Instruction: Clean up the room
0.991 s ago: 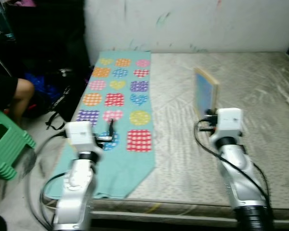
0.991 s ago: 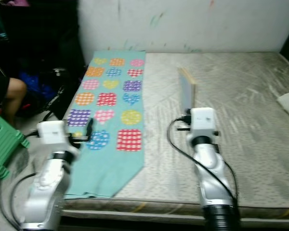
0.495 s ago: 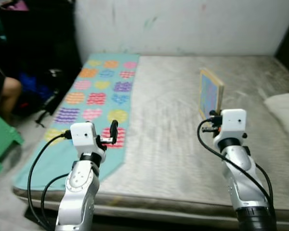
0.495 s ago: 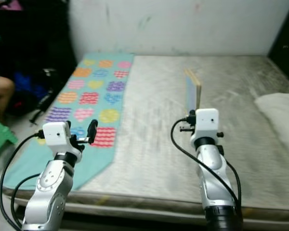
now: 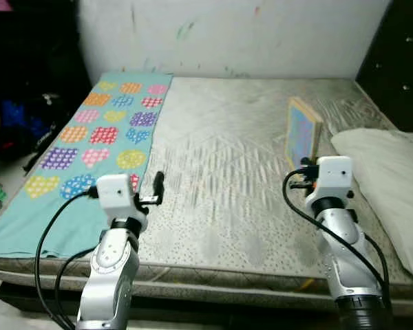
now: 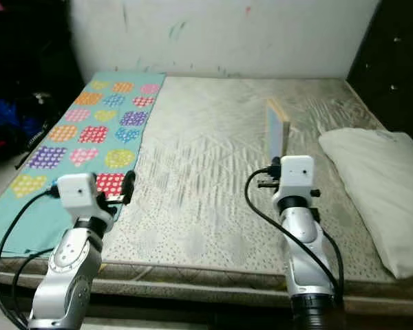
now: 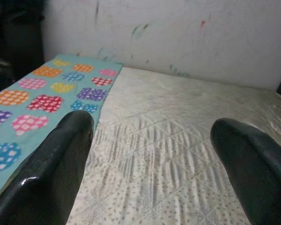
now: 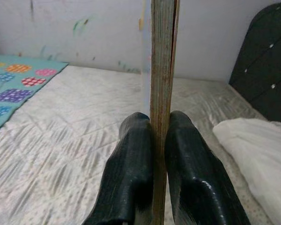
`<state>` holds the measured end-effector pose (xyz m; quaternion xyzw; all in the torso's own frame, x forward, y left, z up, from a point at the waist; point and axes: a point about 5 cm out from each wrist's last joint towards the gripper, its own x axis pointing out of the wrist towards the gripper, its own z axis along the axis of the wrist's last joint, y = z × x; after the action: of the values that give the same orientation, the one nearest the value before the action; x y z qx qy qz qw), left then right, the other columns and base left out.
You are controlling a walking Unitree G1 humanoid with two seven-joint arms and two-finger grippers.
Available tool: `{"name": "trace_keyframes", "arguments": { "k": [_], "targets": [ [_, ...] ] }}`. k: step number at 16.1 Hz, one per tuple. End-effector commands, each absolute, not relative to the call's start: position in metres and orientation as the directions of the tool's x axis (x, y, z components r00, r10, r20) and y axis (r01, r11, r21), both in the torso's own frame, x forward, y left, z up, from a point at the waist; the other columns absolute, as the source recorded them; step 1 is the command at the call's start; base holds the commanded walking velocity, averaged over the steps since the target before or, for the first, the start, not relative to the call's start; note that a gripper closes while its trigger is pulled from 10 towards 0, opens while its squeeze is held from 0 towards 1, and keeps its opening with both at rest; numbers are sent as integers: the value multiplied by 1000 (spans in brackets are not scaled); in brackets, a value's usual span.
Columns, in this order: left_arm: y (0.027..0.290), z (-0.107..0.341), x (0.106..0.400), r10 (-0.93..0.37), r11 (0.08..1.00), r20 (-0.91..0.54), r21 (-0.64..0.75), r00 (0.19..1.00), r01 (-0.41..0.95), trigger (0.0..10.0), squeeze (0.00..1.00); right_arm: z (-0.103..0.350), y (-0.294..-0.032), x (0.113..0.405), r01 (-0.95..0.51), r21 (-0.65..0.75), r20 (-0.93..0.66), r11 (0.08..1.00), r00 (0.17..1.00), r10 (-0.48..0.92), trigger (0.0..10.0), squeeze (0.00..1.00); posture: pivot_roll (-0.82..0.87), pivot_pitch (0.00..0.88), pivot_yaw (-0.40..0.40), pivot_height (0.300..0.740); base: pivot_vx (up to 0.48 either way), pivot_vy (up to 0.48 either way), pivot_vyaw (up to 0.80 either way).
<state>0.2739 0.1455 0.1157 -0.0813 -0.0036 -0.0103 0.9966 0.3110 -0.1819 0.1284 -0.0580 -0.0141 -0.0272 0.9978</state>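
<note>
Swung rightward since a second ago: pillow now in sight, green stool almost gone. Right gripper still clamped on thin book, upright on edge over mattress. Left gripper spread wide, empty, beside patterned blanket. No containers visible.

the two eye views look from the head forward and down over the bed, from its near edge toward the wall; they share almost the same scene. the left wrist view looks low along its claw across the mattress. the right wrist view looks very close along its claw at a book edge.
</note>
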Motion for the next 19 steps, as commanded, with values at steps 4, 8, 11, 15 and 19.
{"name": "trace_keyframes", "arguments": {
  "k": [4, 8, 11, 15, 19],
  "targets": [
    [148, 121, 275, -6, 989, 43, -146, 999, 12, 10000, 0, 145, -175, 317, 37, -117, 103, 992, 994, -25, 10000, 0, -37, 0, 38, 740, 0, 0, 0],
    [147, 120, 275, -8, 990, 34, -140, 999, 12, 10000, 0, 145, -175, 318, 35, -117, 104, 993, 994, -23, 10000, 0, -36, 0, 34, 740, 0, 0, 0],
    [147, 119, 275, -8, 986, 32, -167, 999, 13, 10000, 0, 145, -175, 317, 36, -117, 103, 992, 994, -24, 10000, 0, -36, 0, 34, 740, 0, 0, 0],
    [145, 122, 274, -40, 988, 55, -145, 998, 48, 10000, 0, 145, -176, 317, 42, -113, 103, 993, 994, -30, 10000, 0, -38, 0, 36, 740, 0, 0, 0],
    [144, 123, 272, -61, 983, 64, -167, 996, 71, 10000, 0, 144, -177, 316, 47, -109, 100, 993, 994, -36, 10000, 0, -39, 0, 40, 740, 0, 0, -578]
  ]
}}
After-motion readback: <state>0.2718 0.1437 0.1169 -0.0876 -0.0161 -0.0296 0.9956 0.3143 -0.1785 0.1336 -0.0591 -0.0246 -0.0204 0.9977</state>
